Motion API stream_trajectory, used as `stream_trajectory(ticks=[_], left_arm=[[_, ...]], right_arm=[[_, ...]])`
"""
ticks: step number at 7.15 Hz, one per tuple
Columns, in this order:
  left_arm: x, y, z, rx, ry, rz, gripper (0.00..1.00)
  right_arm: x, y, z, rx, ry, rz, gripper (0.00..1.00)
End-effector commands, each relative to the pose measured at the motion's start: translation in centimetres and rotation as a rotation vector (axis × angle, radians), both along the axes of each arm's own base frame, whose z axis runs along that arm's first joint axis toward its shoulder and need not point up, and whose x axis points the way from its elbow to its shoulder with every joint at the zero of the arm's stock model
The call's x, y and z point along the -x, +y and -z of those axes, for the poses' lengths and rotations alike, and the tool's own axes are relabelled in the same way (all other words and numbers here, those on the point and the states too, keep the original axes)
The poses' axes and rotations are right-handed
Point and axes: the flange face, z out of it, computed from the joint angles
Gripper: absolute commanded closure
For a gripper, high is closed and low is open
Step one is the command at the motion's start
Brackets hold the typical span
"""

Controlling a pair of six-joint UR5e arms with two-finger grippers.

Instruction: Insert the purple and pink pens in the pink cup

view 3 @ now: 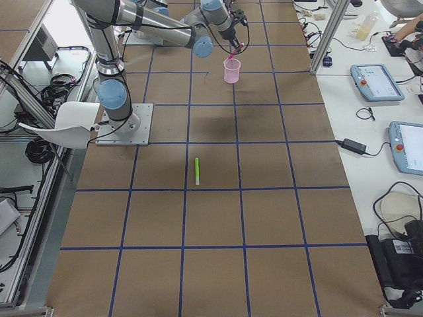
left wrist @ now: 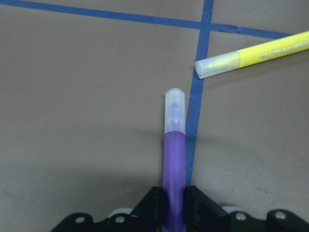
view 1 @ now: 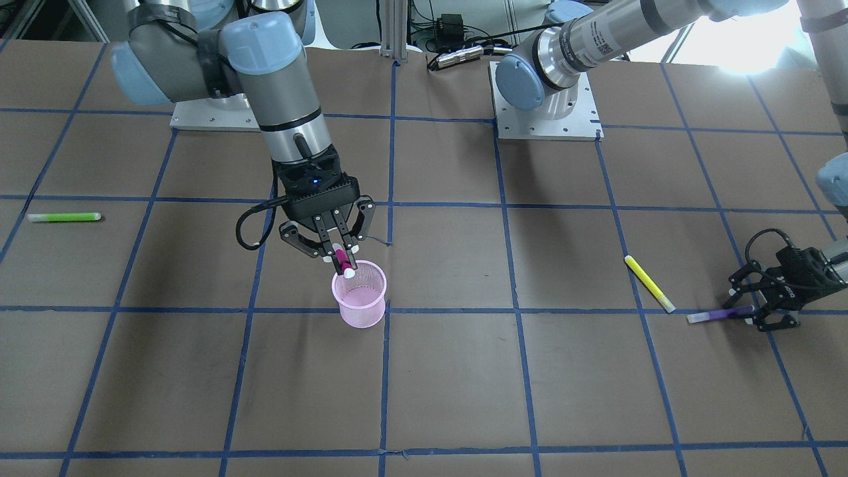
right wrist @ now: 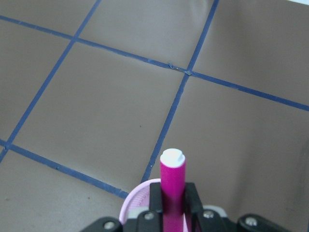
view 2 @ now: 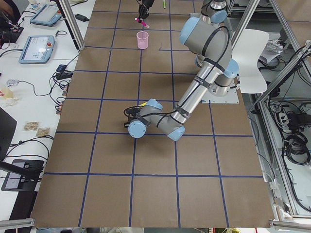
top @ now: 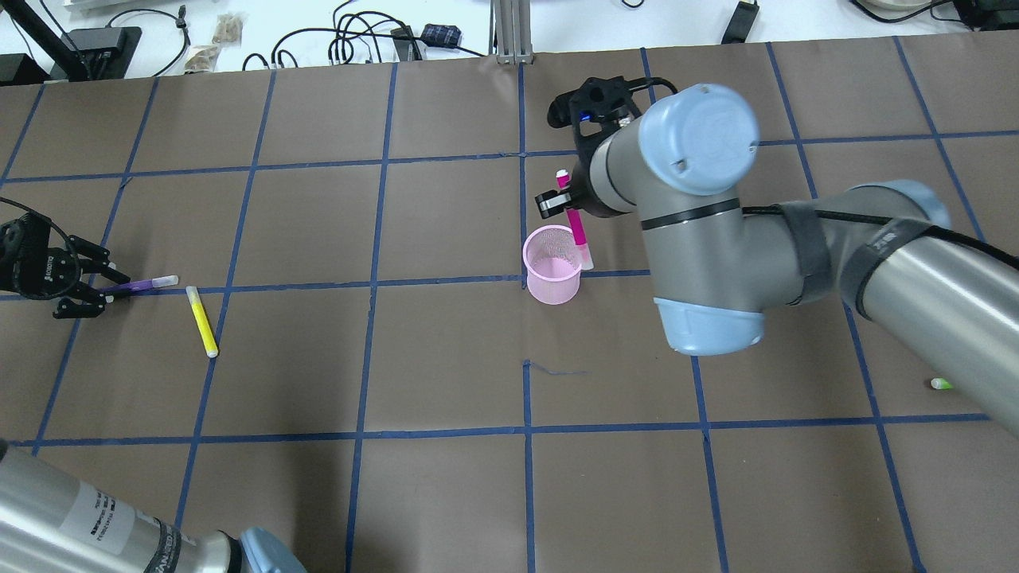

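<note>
The pink mesh cup (view 1: 359, 295) stands upright near the table's middle; it also shows in the overhead view (top: 551, 267). My right gripper (view 1: 339, 255) is shut on the pink pen (view 1: 343, 260) and holds it tilted, with its lower end above the cup's rim. The right wrist view shows the pink pen (right wrist: 172, 188) between the jaws, with the cup's rim (right wrist: 137, 200) below. My left gripper (view 1: 748, 310) is shut on one end of the purple pen (view 1: 715, 315), low at the table surface. The left wrist view shows the purple pen (left wrist: 174, 159) clamped between the jaws.
A yellow pen (view 1: 649, 283) lies close to the purple pen's capped end; it also shows in the left wrist view (left wrist: 256, 55). A green pen (view 1: 63, 216) lies far off on the robot's right side. Blue tape lines grid the brown table.
</note>
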Motion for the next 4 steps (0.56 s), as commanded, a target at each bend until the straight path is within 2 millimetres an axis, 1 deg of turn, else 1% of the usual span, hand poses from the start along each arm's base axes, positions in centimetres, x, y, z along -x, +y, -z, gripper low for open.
stream_trajectory(ticks=[1,2,3,4], left_arm=[[0.3,-0.2,-2.3,-0.015,-0.016,-0.042,1.00],[1.1,-0.5,-4.2,-0.012,-0.028,-0.048,1.00],[2.2,-0.5,-6.7,-0.039,-0.033,-0.094,1.00],[4.6,-1.1,-9.5,-0.056,-0.038,-0.106,1.00]], right_arm=[[-2.0,-1.6,1.0,0.062,-0.016,0.014,1.00],[-2.7,-1.0,1.1,0.068,-0.018,0.024,1.00],[-2.7,-1.0,1.3,0.069,-0.016,0.028,1.00],[-2.6,-0.9,2.0,0.061,-0.006,0.029,1.00]])
